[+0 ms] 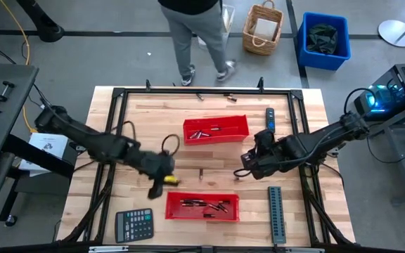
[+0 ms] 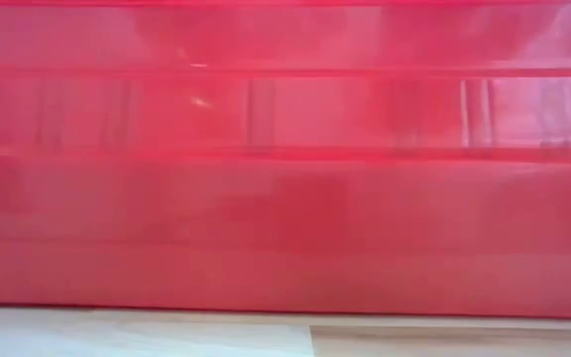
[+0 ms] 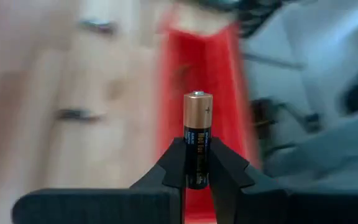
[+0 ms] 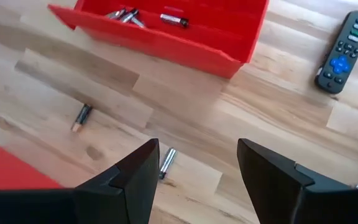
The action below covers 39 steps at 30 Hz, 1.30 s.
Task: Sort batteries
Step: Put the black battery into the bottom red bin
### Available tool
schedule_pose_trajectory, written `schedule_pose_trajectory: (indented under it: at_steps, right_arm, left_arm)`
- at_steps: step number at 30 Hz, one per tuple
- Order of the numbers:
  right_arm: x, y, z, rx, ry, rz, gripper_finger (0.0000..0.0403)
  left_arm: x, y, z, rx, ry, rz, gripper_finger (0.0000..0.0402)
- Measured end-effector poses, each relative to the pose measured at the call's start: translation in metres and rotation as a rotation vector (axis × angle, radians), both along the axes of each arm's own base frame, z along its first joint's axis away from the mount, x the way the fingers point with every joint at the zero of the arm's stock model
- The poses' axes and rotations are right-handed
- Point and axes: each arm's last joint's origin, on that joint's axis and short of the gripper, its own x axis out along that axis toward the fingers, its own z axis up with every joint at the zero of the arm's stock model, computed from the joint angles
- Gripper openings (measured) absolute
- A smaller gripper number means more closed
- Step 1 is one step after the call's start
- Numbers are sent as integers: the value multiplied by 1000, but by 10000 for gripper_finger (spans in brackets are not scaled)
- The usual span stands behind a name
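The left claw (image 3: pixel 196 177) pinches only the black lower end of a copper-topped cylindrical battery (image 3: pixel 197 138) upright, beside the nearer red plastic tray (image 1: pixel 202 205), so a jolt could tip it out onto the wooden bench (image 1: pixel 308 112)

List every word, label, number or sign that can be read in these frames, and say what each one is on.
"+": a small plus mark on the copper end of the battery gripped in the left gripper.
Print on that battery's black band: too blurred to read.
Calculator keys: too small to read.
Remote buttons: no lettering can be made out.
Sheet of paper beside the table: a printed mark, unreadable.
Nothing else legible.
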Motion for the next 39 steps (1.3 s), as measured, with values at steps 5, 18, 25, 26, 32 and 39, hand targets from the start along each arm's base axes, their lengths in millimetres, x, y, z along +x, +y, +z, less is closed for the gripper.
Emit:
schedule_pose_trajectory:
  at_steps: [5, 18, 25, 26, 32, 39]
  right_arm:
    - [0, 0, 0, 6, 30, 56, 211]
    - [-1, 1, -1, 32, 86, 143, 211]
    - [-4, 0, 2, 43, 81, 149, 211]
    - [-4, 0, 3, 47, 79, 145, 211]
    - [5, 4, -3, 68, 2, 144, 211]
    - [7, 3, -11, 80, -24, 69, 211]
  left_arm:
    - [-7, -42, -19, -17, 52, -133, 29]
    - [24, -75, -63, -61, 76, -125, 76]
    - [35, -56, -50, -51, 147, -96, 126]
    - [37, -52, -46, -41, 157, -86, 136]
    - [43, -18, -19, 16, 217, 40, 195]
    - [86, 41, -51, -103, 271, 366, 222]
